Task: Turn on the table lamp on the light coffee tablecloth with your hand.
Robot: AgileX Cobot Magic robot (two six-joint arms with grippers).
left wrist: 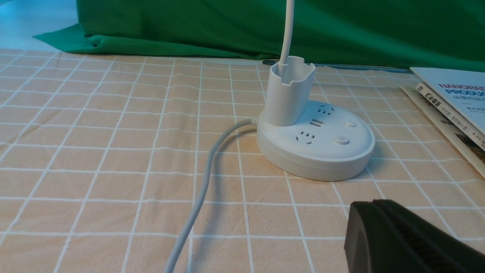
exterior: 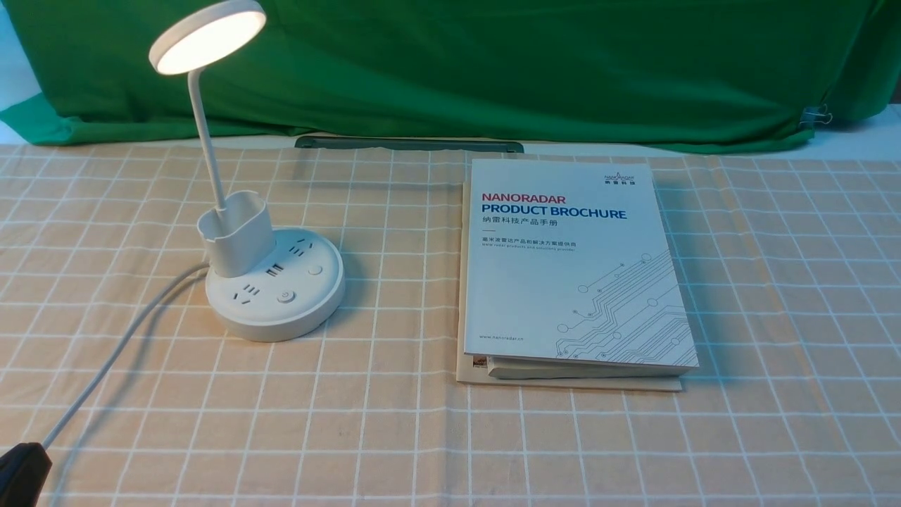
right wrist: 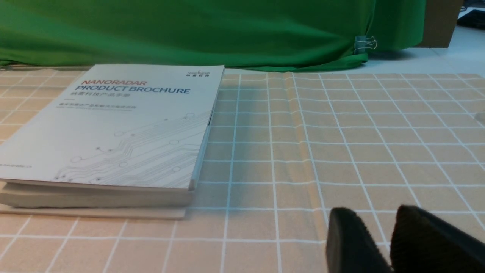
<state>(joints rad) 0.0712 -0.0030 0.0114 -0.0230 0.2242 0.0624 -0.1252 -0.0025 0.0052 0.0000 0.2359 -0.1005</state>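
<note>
The white table lamp [exterior: 274, 296] stands on the left half of the light coffee tablecloth [exterior: 394, 429]. Its disc head [exterior: 206, 35] glows brightly. On the round base sit a pen cup, sockets and two buttons [exterior: 285, 296]. A white cord [exterior: 120, 345] trails from the base toward the near left corner. My left gripper [exterior: 20, 466] is at that corner, well short of the base. In the left wrist view it [left wrist: 373, 203] is shut, empty, with the lamp base [left wrist: 316, 144] ahead of it. My right gripper [right wrist: 373, 216] hovers low over bare cloth, slightly open and empty.
A stack of books topped by a white NANORADAR brochure [exterior: 570, 260] lies right of the lamp, also seen from the right wrist as the brochure [right wrist: 113, 125]. A green backdrop cloth [exterior: 528, 63] hangs along the far edge, with a dark bar [exterior: 408, 144] at its foot.
</note>
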